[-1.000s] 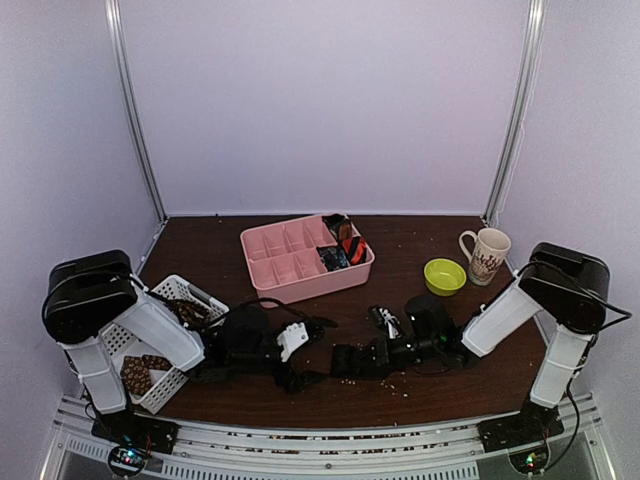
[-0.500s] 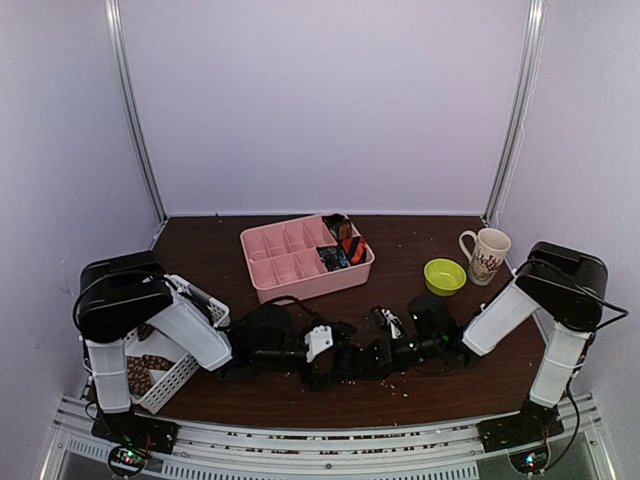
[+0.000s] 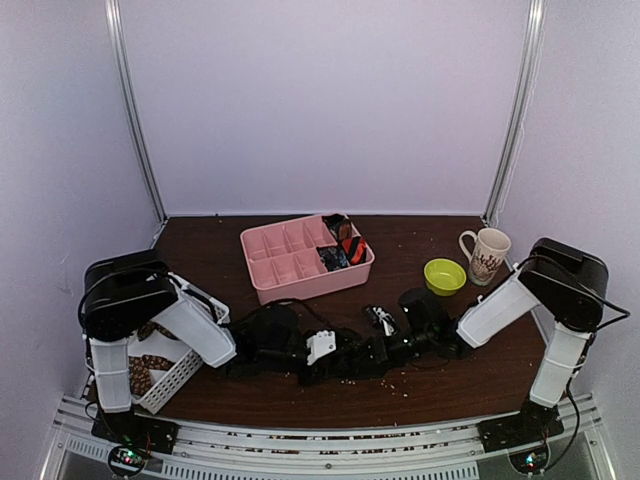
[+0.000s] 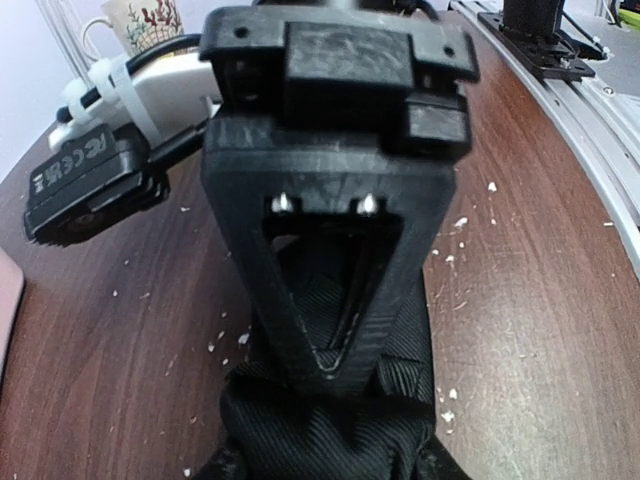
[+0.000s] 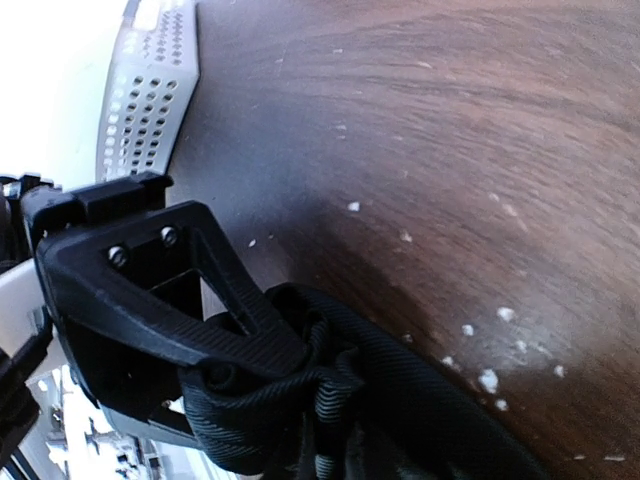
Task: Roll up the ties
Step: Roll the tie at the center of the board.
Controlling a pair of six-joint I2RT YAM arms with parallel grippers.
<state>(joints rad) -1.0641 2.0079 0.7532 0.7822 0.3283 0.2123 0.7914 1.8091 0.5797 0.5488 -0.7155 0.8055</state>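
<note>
A plain black tie (image 3: 350,362) lies bunched on the brown table between my two grippers, which meet at the front centre. My left gripper (image 3: 335,358) is clamped on one side of the bundle; the right wrist view shows its finger (image 5: 215,330) pressed into the gathered tie (image 5: 400,400). My right gripper (image 3: 367,352) faces it. In the left wrist view its fingers close to a V at the tips (image 4: 335,365) on the ribbed black fabric (image 4: 330,430). That fabric hides the left gripper's own fingers there. Rolled ties (image 3: 345,245) sit in the pink tray.
The pink divided tray (image 3: 262,262) stands at the back centre. A white basket (image 3: 178,372) holding brown patterned ties (image 3: 140,372) is at the front left. A green bowl (image 3: 444,275) and a mug (image 3: 485,255) stand on the right. Light crumbs (image 3: 400,385) dot the table.
My left arm has moved a little way right to the black tie, and its jaws have closed down on it. The right gripper has stayed at the tie, shifting slightly.
</note>
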